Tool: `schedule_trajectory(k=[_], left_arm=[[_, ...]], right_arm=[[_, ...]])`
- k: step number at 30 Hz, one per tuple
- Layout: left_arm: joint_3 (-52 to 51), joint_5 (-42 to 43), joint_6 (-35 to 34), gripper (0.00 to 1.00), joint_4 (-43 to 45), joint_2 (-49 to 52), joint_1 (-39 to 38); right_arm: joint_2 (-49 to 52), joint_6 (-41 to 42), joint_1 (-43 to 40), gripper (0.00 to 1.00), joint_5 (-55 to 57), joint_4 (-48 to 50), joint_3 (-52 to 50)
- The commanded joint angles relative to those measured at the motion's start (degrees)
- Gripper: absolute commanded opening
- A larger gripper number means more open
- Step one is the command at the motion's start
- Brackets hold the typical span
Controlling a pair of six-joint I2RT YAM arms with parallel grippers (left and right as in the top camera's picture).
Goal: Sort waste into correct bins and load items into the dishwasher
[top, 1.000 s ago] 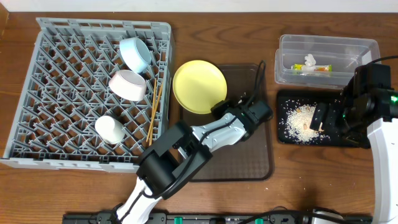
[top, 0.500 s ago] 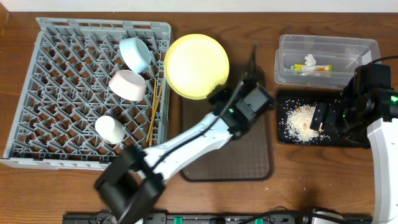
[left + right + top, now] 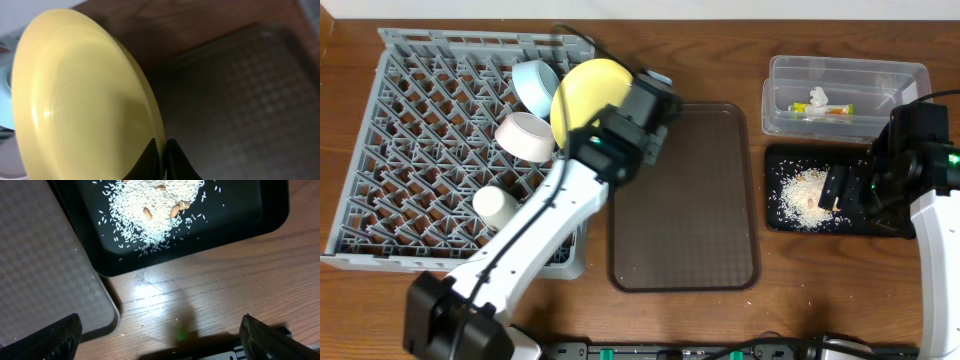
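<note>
Left gripper [image 3: 161, 152], clamping yellow plate [image 3: 582, 95], is still over the brown tray's corner; dish rack [image 3: 410, 190] edge now close. Right gripper [image 3: 157, 335] stays spread.

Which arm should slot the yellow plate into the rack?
Left: its jaws pinch the yellow plate beside the rack; the right arm hangs far off by the black tray.

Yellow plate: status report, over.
Left claw shut on yellow plate, tilted on edge near dish rack, beside light blue bowl. Right claw open at black tray. No obstruction seen.
</note>
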Motion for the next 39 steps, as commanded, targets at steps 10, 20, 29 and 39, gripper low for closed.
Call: schedule_trajectory(k=[10, 20, 29, 39], left_arm=[[-0.09, 35.82, -14.4, 0.07, 3.76, -2.71, 16.83], [-0.11, 47.6, -19.17, 0.07, 2.78, -2.69, 30.69], [-1.03, 41.24, -17.2, 0.08, 0.39, -2.64, 36.96], [-1.03, 22.56, -13.18, 0.07, -7.17, -2.62, 37.03]], right_arm=[[-0.46, -0.55, -0.22, 0.98, -0.2, -0.66, 0.92], [-0.46, -0.52, -0.17, 0.99, 0.0, -0.66, 0.9], [-0.46, -0.52, -0.17, 0.99, 0.0, -0.85, 0.9], [-0.46, -0.52, -0.17, 0.99, -0.09, -0.87, 0.9]])
